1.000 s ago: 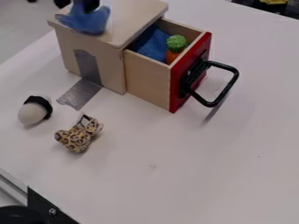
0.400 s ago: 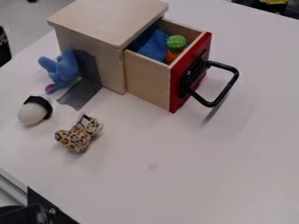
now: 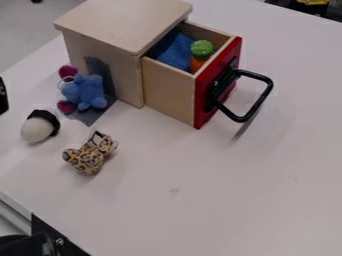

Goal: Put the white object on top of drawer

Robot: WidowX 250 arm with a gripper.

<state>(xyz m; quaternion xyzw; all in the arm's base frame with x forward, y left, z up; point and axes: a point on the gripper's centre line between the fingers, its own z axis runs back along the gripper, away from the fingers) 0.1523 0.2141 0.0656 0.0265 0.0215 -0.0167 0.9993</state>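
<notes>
The white object [image 3: 33, 131], a rounded plush with a black part on its upper right, lies on the table at the left. Behind it to the right stands the wooden drawer unit [image 3: 123, 22] with a flat bare top. Its drawer [image 3: 167, 92] is pulled out, with a red front and a black handle. At the left edge of the camera view a small black part of the gripper [image 3: 3, 96] shows, left of and above the white object and apart from it.
A blue plush [image 3: 88, 92] with dark pink parts sits against the unit's left side, over grey tape. A leopard-spotted toy [image 3: 88, 156] lies right of the white object. Blue cloth [image 3: 175, 51] and a carrot toy [image 3: 202, 51] are inside the drawer.
The gripper had the blue plush above the unit's top; now it is at the left edge, away from it. The blue plush came down beside the unit and turned over.
</notes>
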